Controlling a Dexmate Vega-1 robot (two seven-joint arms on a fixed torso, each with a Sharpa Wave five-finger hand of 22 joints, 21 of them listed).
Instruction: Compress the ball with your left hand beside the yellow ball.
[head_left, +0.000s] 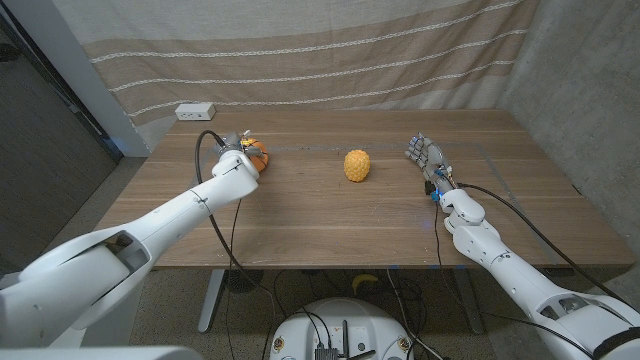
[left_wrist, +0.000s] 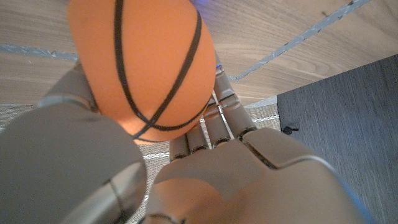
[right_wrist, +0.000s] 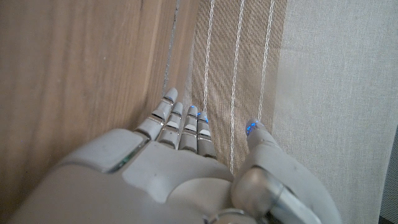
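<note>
Orange ball (left_wrist: 146, 65): well left of the yellow ball (head_left: 356, 165) on the table (head_left: 330, 225), clasped by the left hand (head_left: 240, 158), squeeze seemingly underway, release pending; right hand (head_left: 428, 158) idle right of it, fingers apart, empty.

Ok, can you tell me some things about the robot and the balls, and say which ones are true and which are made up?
1. The left hand holds the orange ball. True.
2. The yellow ball sits in the right hand. False: it lies on the table, apart from both hands.
3. The orange ball has black lines. True.
4. The right hand holds a cup. False: it holds nothing.
</note>
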